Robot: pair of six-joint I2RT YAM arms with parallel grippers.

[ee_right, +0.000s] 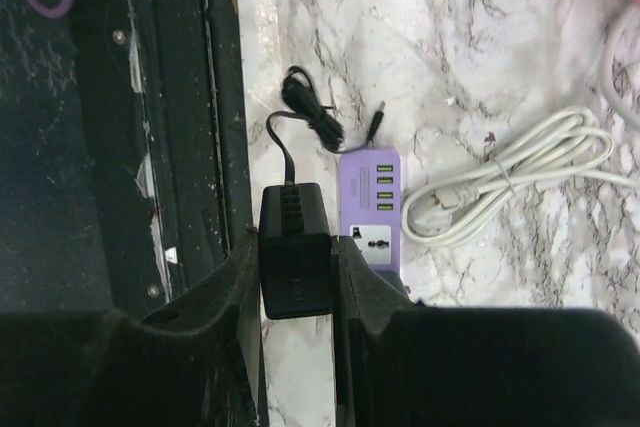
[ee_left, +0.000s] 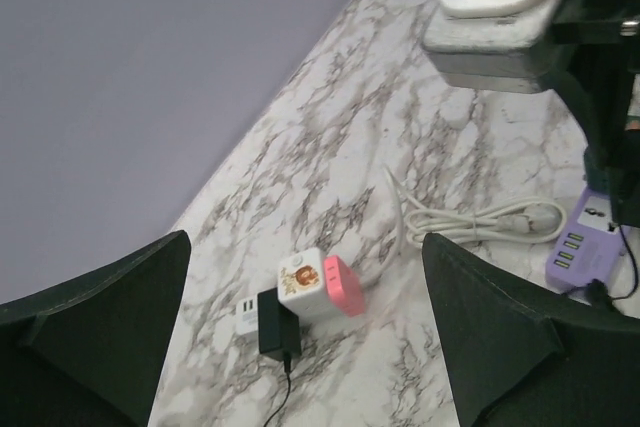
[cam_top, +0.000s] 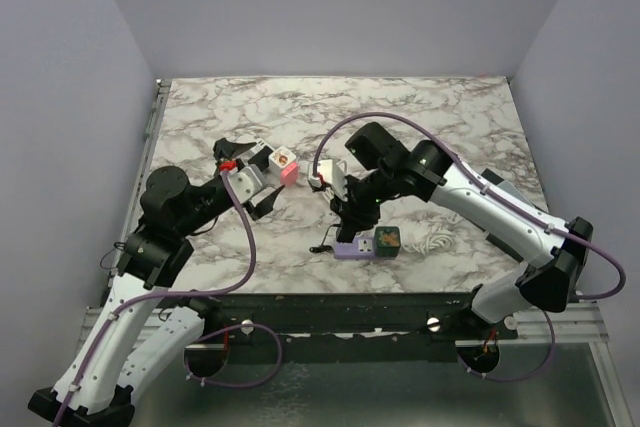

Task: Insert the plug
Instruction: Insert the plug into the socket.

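My right gripper is shut on a black adapter plug, one finger on each side of it. Its thin cord trails down to a small coil on the marble. The plug hangs above the table's near edge, just left of the purple power strip, whose universal socket sits beside my right finger. In the top view this gripper hovers over the strip's left end. My left gripper is open and holds nothing. Below it, a white and pink cube socket has another black plug against its side.
A coiled white cable lies right of the purple strip. A small white USB adapter sits by the cube socket. A dark green cube rests at the strip's right end. The black table frame runs along the near edge.
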